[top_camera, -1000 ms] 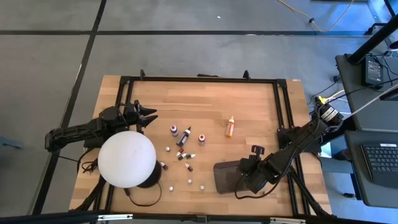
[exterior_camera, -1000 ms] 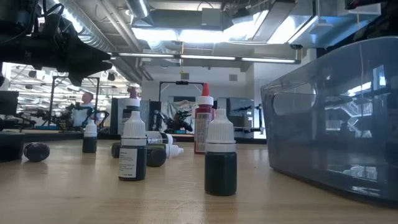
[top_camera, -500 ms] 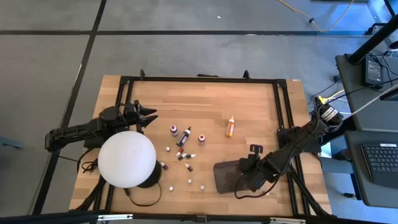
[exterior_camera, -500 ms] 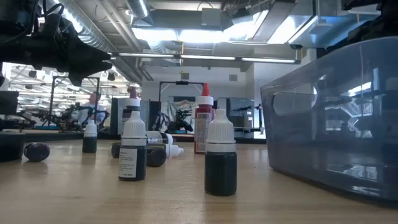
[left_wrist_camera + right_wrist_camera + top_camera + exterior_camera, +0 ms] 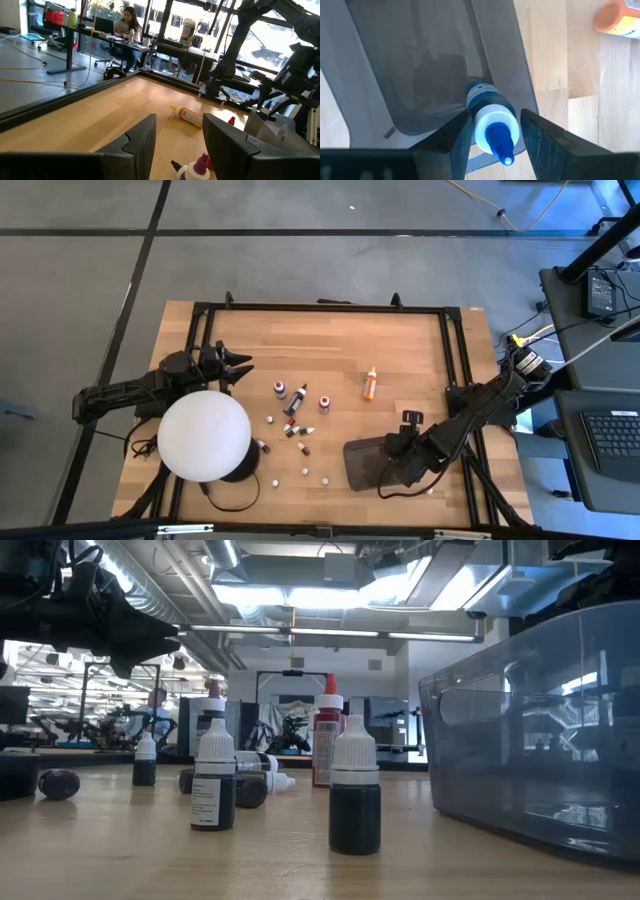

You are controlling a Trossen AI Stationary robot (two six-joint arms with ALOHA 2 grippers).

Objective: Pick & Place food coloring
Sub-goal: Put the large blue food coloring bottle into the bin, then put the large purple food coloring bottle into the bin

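Now the right gripper (image 5: 492, 132) hovers over the dark grey plastic tray (image 5: 362, 463) at the worktop's near right, fingers loosely bracketing a blue-tipped food-coloring bottle (image 5: 489, 117), release apparently next.

Both arms are matte black, built of jointed segments. The left arm (image 5: 130, 393) ends in a claw (image 5: 238, 366) with pointed tips; the right arm (image 5: 470, 420) carries a black-and-white label near its elbow. Seen close, the right claw (image 5: 495, 135) has thick, dark, angular fingers (image 5: 542, 140) — flat-faced and bevelled.
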